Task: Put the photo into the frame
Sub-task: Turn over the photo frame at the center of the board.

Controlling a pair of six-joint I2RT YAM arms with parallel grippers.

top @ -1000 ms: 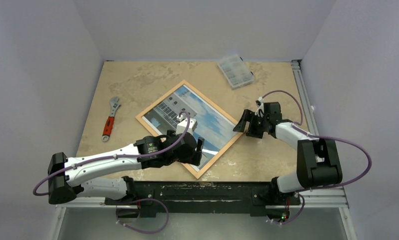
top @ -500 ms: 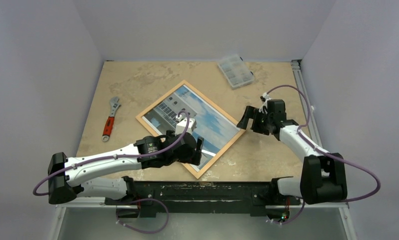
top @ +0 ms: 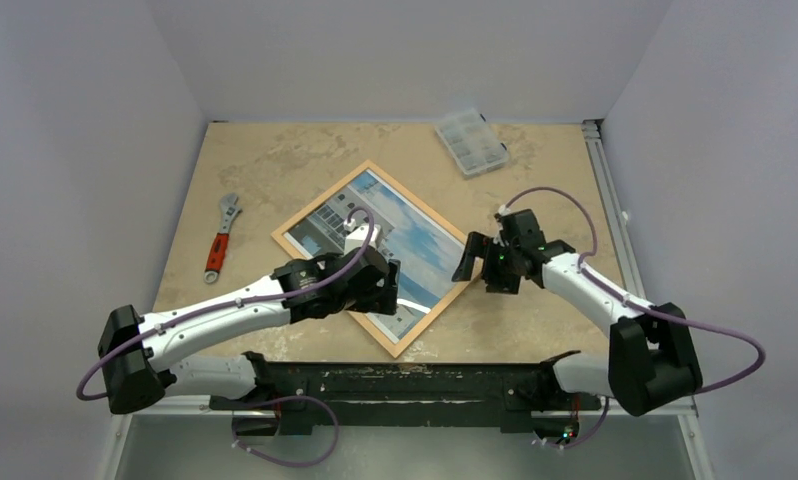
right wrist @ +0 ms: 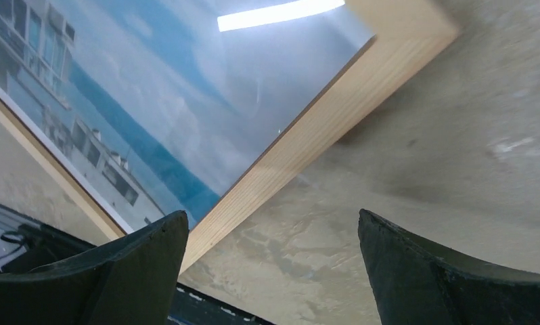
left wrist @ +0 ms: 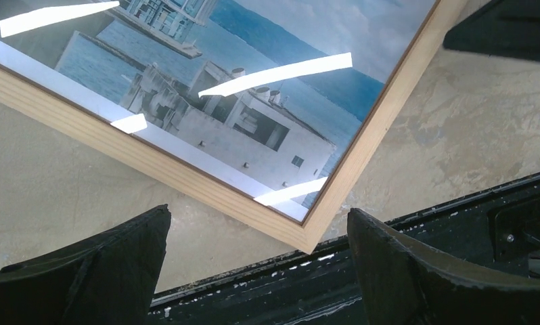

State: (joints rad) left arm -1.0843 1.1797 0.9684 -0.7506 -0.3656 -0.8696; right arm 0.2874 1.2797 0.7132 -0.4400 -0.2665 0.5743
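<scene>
At the far left of the mottled beige, stone-look table [top: 275, 160] lies a metal adjustable wrench [top: 221, 236] with a red grip. It sits well apart from the frame.

The left gripper [top: 387, 290] is matte black with broad, curved fingers [left wrist: 118, 271]. It hangs over the near part of the frame with its jaws spread wide and nothing between them. In its wrist view the frame's near corner shows between the two fingertips, close to the scuffed black rail [left wrist: 416, 257] at the table's near edge.

The frame [top: 320, 200] is a thin rectangle of pale, straight-grained natural wood with mitred corners. It lies flat and face up in the middle of the table, turned like a diamond. One corner points far, one near, one left and one right. Its long axis runs from far left to near right.

The photo [top: 415, 235] sits inside the frame under a glossy pane that catches bright strips of ceiling light. The white building lies toward the left corner, and the blue sky and cloud lie toward the right. A narrow white margin borders the print.

The right gripper [top: 478, 268] is the same black shape. It stands at the frame's right corner with its jaws wide apart and holding nothing. Whether a finger touches the wood cannot be told.

Far right of the frame, and well apart from it, rests a clear plastic compartment box [top: 470, 142].
</scene>
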